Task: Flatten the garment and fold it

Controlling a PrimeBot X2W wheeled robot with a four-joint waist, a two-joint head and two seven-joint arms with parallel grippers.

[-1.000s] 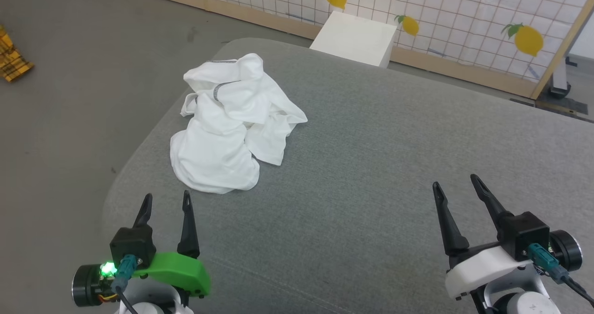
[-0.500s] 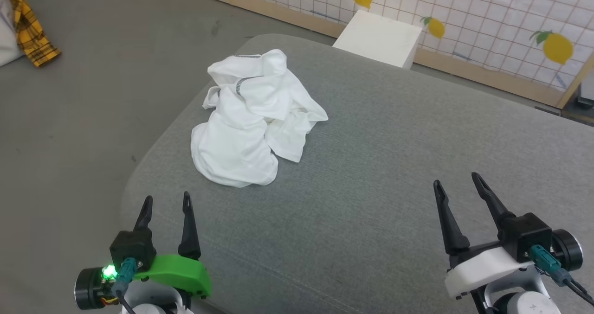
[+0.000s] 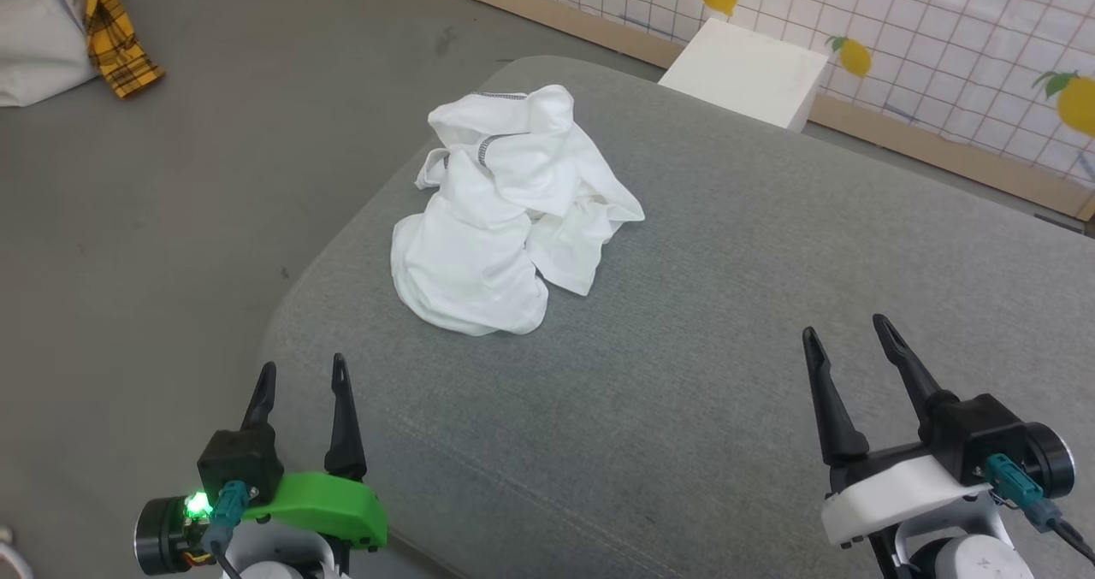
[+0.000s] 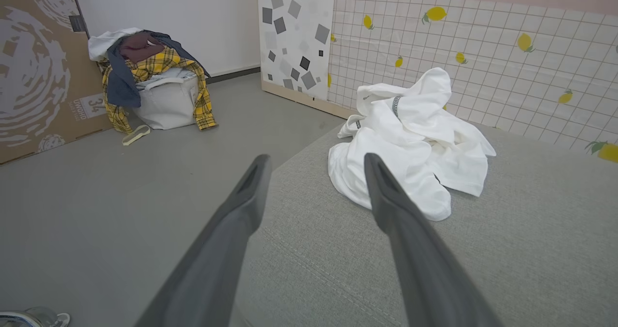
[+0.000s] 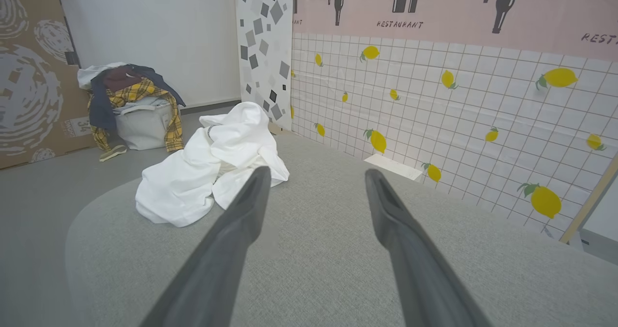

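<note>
While the garment (image 3: pixel 505 220) lies bunched in a white heap, nothing of the job looks done yet. It's crumpled over on itself, with a grey-stitched hem showing at the top of the pile and a loose flap spilling toward the middle. It sits on the grey padded surface (image 3: pixel 684 408), up near the far left corner and close to the rounded edge.

And both arms hang back! The left gripper (image 3: pixel 304 367) hovers at the near left edge, fingers spread wide and empty, well short of the cloth. The right gripper (image 3: pixel 845 329) hangs over the near right part, fingers parted too, holding nothing, well apart from the heap.

By my reckoning the whole task is ahead: reach in, find a hem or shoulder, spread the shirt flat, then fold.

Beyond the pad, a white box (image 3: pixel 744 70) stands against the lemon-print wall panel (image 3: pixel 941 40), and a bag (image 4: pixel 164 107) draped with yellow plaid cloth sits on the floor (image 3: pixel 171 220) off to the left.
</note>
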